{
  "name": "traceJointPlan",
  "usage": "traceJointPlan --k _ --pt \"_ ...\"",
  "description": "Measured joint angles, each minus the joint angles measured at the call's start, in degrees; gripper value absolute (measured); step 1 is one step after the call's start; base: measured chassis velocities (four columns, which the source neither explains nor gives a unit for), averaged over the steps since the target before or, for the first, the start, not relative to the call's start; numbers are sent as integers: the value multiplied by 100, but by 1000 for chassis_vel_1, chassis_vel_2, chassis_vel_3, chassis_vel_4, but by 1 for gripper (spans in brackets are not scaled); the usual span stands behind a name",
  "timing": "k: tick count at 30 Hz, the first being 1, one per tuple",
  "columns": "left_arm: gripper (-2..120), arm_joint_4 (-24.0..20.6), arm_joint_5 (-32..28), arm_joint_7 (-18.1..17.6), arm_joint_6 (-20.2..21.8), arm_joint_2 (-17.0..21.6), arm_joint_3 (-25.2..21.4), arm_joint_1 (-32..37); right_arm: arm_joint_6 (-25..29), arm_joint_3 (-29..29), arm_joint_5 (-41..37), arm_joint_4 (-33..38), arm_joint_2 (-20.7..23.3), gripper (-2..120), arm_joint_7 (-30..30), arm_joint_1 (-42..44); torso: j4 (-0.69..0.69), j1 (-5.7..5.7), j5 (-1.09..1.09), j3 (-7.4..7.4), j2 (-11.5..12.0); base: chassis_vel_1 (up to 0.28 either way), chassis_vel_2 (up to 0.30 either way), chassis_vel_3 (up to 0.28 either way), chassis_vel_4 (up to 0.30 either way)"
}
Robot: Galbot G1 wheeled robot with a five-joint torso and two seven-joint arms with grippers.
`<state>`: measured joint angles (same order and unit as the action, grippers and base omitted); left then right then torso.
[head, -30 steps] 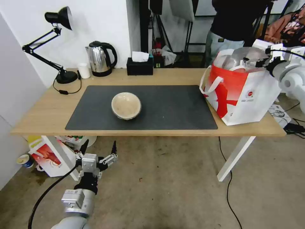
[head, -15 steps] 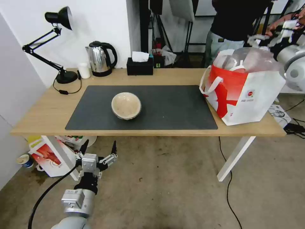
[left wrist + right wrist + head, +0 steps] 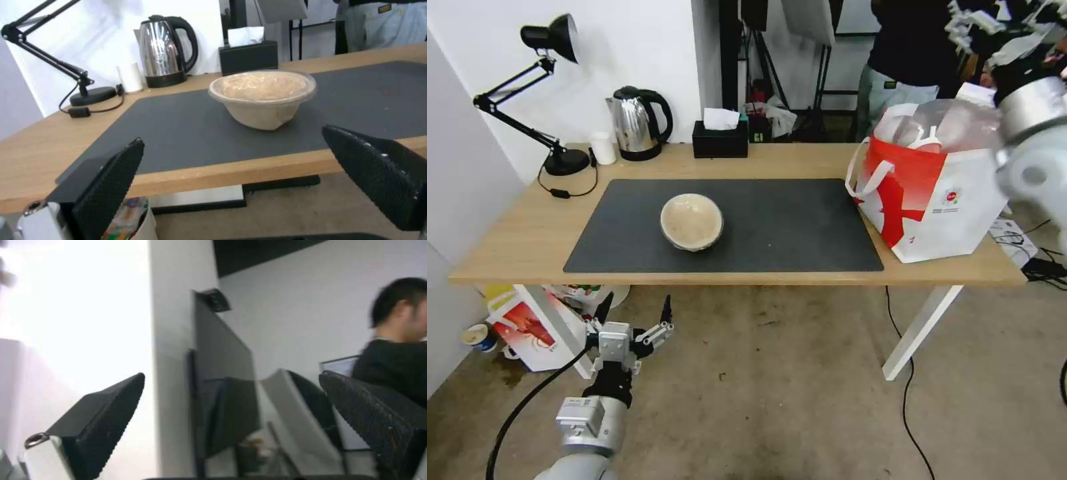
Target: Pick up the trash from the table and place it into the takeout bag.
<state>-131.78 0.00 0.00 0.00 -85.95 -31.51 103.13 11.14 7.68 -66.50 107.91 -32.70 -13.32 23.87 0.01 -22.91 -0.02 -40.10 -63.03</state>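
the right end effector (image 3: 994,23) sat at the top right of the head frame, above and behind the takeout bag (image 3: 934,193), fingers spread with nothing between them; the right wrist view showed the same open fingers (image 3: 373,416) against a wall and a monitor, pointing off into the room. judged as the gap between a drop-off and the next pick: nothing was gripped.

the bag stood upright at the right end of the counter (image 3: 514,240), just off the right edge of the dark grey mat (image 3: 800,227), mouth open, foil lining and some clear plastic showing inside; contents could not be made out.

one piece of trash was left on the counter: the beige paper bowl (image 3: 692,221), upright, centre-left on the mat, well apart from the bag. the left wrist view showed a clear lid on the bowl (image 3: 263,96).

the left end effector (image 3: 634,313) hung low in the lower left of the head frame, in front of the counter's front edge, a little above the top, and over the floor, fingers spread and empty. the left wrist view looked across the counter edge at the bowl.

next move, as a guess: the bowl was nearer the left arm, so it would need moving forward over the counter edge, then a wide grip across the rim or lid, soft enough not to crush the paper wall, then a long carry right to the bag mouth.

kettle (image 3: 637,123), tissue box (image 3: 720,137) and desk lamp (image 3: 554,93) along the back edge were not trash.
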Motion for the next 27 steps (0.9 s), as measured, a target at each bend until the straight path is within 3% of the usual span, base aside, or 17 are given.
traceJointPlan --k 2,8,10,14,16,19,27 --pt "100 0 0 0 0 0 0 0 40 57 44 118 -41 100 -27 114 0 0 -1 0 0 0 0 0 0" --pt "100 0 0 0 0 1 0 0 210 589 923 1527 -639 100 -320 1789 -2 0 1 0 0 0 0 0 0" --pt "100 0 0 0 0 0 0 0 226 623 1102 1669 -718 100 -333 2006 -1 0 1 0 0 0 0 0 0" --pt "100 0 0 0 0 0 0 0 446 818 2658 2315 -1406 100 -310 3492 -1 0 1 0 0 0 0 0 0" --pt "100 0 0 0 0 0 0 0 486 821 2779 2344 -1463 100 -306 3613 -1 0 1 0 0 0 0 0 0" --pt "100 0 0 0 0 1 0 -1 983 835 3792 2529 -1979 100 -180 4748 -3 0 2 0 0 0 0 0 0" --pt "100 0 0 0 0 0 0 0 1496 681 4636 2650 -2439 100 -19 5618 -1 1 1 0 0 0 0 0 0"
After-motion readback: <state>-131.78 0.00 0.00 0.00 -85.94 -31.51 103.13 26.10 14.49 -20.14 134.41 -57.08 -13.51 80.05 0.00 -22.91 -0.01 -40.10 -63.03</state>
